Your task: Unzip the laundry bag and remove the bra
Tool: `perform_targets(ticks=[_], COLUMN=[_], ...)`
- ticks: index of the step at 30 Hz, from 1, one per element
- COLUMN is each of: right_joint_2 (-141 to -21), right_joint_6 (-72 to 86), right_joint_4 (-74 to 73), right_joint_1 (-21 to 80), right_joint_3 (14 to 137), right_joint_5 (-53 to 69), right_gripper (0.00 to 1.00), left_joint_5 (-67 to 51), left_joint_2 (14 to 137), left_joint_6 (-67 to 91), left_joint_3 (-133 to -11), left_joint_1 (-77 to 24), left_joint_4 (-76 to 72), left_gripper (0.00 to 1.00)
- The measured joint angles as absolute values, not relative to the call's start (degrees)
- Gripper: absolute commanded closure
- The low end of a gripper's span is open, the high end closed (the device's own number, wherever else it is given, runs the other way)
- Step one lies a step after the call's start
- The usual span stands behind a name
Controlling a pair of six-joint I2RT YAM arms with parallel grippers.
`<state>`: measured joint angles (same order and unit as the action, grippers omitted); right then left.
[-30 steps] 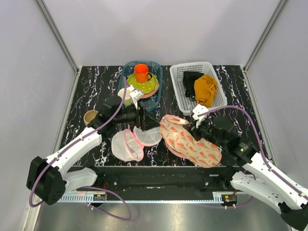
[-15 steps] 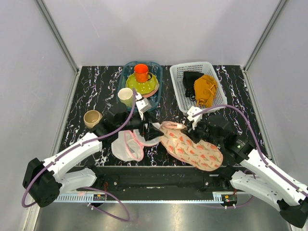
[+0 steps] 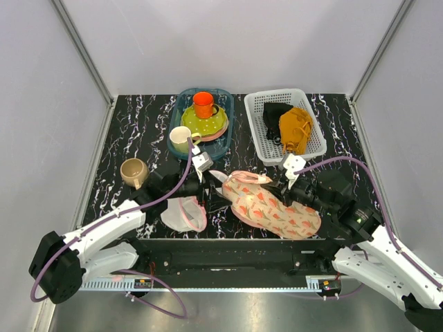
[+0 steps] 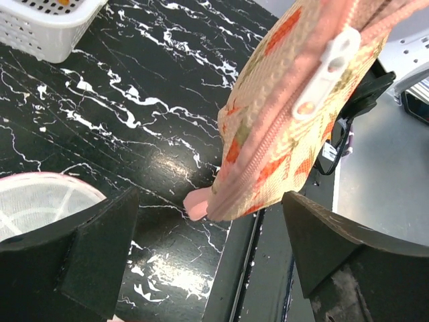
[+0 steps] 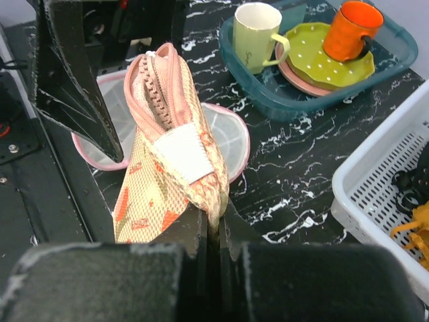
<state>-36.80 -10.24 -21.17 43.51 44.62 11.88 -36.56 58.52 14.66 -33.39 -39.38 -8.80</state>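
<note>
The laundry bag [image 3: 271,209], peach with a red-green print, hangs in the air over the front centre, held by my right gripper. My right gripper [image 5: 214,225] is shut on a fold of its fabric beside the white label; from above the gripper [image 3: 275,182] sits over the bag's far edge. The pink zip runs closed up the left end to a white pull [image 4: 328,64]. My left gripper [image 4: 211,261] is open wide, and the bag's [image 4: 288,127] lower tip hangs just ahead of its gap, touching neither finger. From above it [image 3: 220,194] sits at the bag's left end. The bra is hidden.
A round white mesh pouch [image 3: 181,213] with a pink rim lies left of the bag. Behind are a teal tray [image 3: 230,111] with an orange cup, plates and a cream mug [image 3: 181,140], a beige cup [image 3: 133,171], and a white basket [image 3: 257,138] holding black and mustard garments.
My left gripper moved down and toward the front, up to the bag's left end, and opened wider. The right gripper stayed shut on the bag, whose left end shifted a little.
</note>
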Motion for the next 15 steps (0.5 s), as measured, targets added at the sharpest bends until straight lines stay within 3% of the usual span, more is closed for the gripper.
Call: perform_targets(ticks=[7, 9, 11, 12, 13, 15], right_joint_2=[-36.42, -36.25, -35.83, -35.57, -35.35, -34.98], right_joint_6=[-8.69, -8.23, -7.77, -7.51, -7.35, -6.94], right_joint_4=[-17.19, -16.23, -15.22, -14.57, -14.22, -13.15], right_joint_1=[43.51, 43.51, 43.51, 43.51, 43.51, 43.51], right_joint_3=[43.68, 43.16, 42.57, 42.24, 42.0, 41.36], right_joint_5=[15.49, 16.4, 17.06, 17.28, 17.34, 17.21], right_gripper=[1.0, 1.0, 1.0, 1.0, 1.0, 1.0], left_joint_5=[-36.6, -36.86, -37.74, -38.02, -38.37, -39.11], left_joint_2=[58.08, 58.08, 58.11, 58.15, 58.24, 58.35], left_joint_6=[14.55, 14.63, 14.83, 15.05, 14.92, 14.31], left_joint_3=[-33.41, -33.41, -33.56, -33.87, -34.48, -36.07], left_joint_1=[-39.38, -39.38, -39.38, -39.38, -39.38, -39.55], left_joint_4=[-8.99, -9.26, -9.74, -9.34, -8.71, -7.05], left_gripper=[0.12, 0.31, 0.58, 0.95, 1.0, 1.0])
